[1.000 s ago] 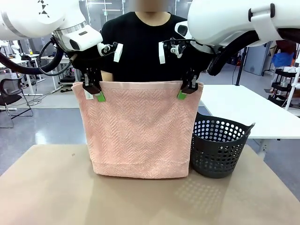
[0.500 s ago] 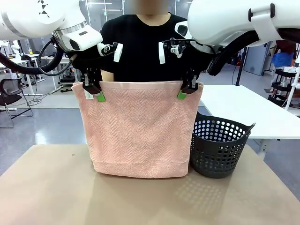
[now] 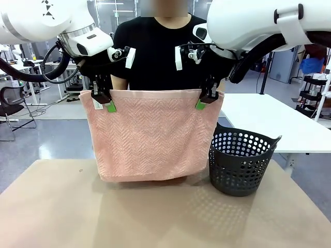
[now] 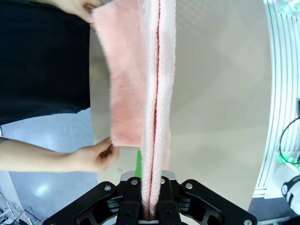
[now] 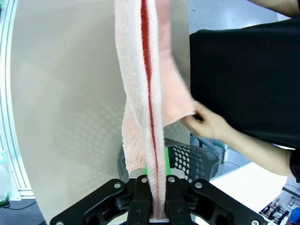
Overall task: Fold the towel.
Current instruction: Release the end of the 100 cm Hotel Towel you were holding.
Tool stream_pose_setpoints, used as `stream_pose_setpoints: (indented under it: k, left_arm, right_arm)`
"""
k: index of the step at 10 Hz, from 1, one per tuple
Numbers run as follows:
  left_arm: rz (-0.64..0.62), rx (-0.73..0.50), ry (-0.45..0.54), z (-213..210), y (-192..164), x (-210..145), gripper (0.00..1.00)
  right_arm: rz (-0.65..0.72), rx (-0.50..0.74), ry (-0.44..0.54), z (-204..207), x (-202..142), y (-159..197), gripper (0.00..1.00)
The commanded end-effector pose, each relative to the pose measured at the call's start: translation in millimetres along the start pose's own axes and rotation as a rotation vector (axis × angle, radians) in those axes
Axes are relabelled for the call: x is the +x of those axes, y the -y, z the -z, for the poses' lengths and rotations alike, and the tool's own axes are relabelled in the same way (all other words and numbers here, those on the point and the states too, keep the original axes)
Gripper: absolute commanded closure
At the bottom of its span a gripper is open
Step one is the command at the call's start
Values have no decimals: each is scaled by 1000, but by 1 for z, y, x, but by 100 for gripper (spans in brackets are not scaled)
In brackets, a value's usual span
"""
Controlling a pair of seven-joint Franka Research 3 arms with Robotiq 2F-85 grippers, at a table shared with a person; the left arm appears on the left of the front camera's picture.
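The salmon-pink towel (image 3: 150,134) hangs doubled in front of the person, its top edge stretched between both grippers. My left gripper (image 3: 103,101) is shut on the top left corner, my right gripper (image 3: 207,98) on the top right corner. In the left wrist view the towel (image 4: 157,93) runs up from the shut gripper (image 4: 151,183), and the person's hand (image 4: 96,154) pinches a corner of the back layer. The right wrist view has the towel (image 5: 140,84) clamped in the gripper (image 5: 154,183), while another hand (image 5: 208,124) holds the back layer's other corner.
A dark perforated basket (image 3: 240,163) stands on the tan table (image 3: 62,206) just right of the towel. A white table (image 3: 269,119) lies behind it. The person stands close behind the towel at the far edge.
The towel's lower edge has risen off the table, drawn up and back by the person's hands. Both grippers have stayed put.
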State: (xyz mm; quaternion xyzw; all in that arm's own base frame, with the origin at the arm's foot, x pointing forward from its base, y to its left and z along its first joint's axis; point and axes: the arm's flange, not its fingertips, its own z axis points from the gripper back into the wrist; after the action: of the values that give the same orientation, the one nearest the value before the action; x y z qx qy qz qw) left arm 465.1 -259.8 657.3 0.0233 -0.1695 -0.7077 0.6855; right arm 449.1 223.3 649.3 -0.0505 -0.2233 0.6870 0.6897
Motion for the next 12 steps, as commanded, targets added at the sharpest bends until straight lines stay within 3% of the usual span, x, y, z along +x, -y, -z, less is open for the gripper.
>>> stream_pose_setpoints:
  k: [1, 12]
  left_arm:
    - [-2, 6, 1, -2, -1, -1, 100]
    - [-2, 6, 1, -2, -1, -1, 100]
  right_arm:
    - [-1, -2, 2, -1, 0, 0, 100]
    - [-1, -2, 2, -1, 0, 0, 100]
